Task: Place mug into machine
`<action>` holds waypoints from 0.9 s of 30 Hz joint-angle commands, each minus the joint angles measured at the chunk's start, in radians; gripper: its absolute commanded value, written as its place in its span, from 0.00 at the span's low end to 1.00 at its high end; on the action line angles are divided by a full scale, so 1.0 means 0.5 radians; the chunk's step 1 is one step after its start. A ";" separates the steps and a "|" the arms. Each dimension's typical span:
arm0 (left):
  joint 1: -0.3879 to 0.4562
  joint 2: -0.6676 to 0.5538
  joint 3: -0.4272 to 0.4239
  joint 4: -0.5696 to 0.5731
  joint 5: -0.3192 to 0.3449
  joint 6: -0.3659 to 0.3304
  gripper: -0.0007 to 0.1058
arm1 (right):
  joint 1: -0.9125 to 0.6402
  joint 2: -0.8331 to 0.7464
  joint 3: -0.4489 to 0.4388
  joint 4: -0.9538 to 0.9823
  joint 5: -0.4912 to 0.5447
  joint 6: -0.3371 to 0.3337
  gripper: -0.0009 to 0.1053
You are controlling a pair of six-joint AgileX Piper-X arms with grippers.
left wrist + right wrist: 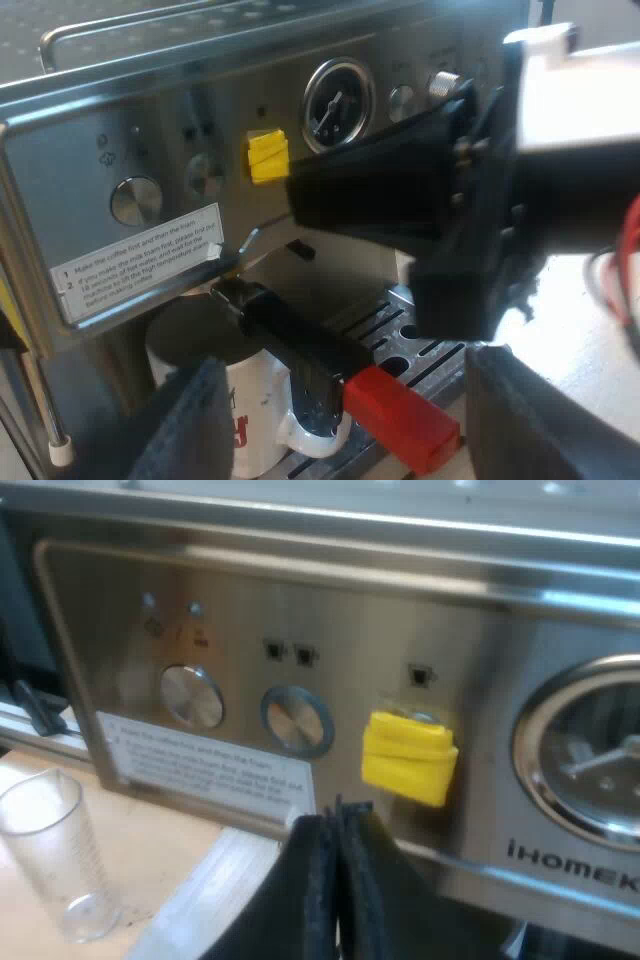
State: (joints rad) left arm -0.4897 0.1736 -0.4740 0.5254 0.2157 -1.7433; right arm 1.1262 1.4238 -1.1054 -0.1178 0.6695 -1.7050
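Note:
A white mug (262, 415) with red print stands on the machine's drip tray (400, 345), under the metal holder (290, 340) locked into the espresso machine (90, 190). The holder's dark handle ends in red (400, 415) and sticks out over the mug. My left gripper (350, 435) is open, its fingers (190, 425) wide apart on either side of the mug and handle, touching neither. My right gripper (340, 820) is shut with nothing in it, its tips just short of the yellow button (408, 757) on the machine's panel (480, 660); the left wrist view shows it (300, 195) at that button (267, 157).
A clear measuring glass (55, 850) stands on the wooden table beside the machine. The panel carries round metal knobs (192, 695), a pressure gauge (338, 102) and a white instruction label (140, 262). A steam wand (45, 410) hangs at the machine's side.

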 commanded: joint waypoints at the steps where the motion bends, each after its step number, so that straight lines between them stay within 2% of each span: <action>1: -0.002 -0.008 -0.013 -0.013 0.012 -0.004 0.51 | -0.035 0.027 -0.024 -0.085 0.006 -0.055 0.01; 4: -0.002 -0.008 -0.013 -0.013 0.012 -0.004 0.51 | -0.057 0.046 -0.027 -0.085 0.071 -0.056 0.01; 19: -0.002 -0.008 -0.013 -0.013 0.012 -0.004 0.51 | -0.226 0.065 -0.029 -0.221 0.044 -0.056 0.01; 27: -0.002 -0.008 -0.013 -0.013 0.012 -0.004 0.51 | -0.252 0.088 -0.032 -0.263 0.105 -0.056 0.01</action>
State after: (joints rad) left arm -0.4897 0.1736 -0.4740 0.5254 0.2157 -1.7433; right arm 1.0478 1.4542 -1.1037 -0.1789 0.6721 -1.7168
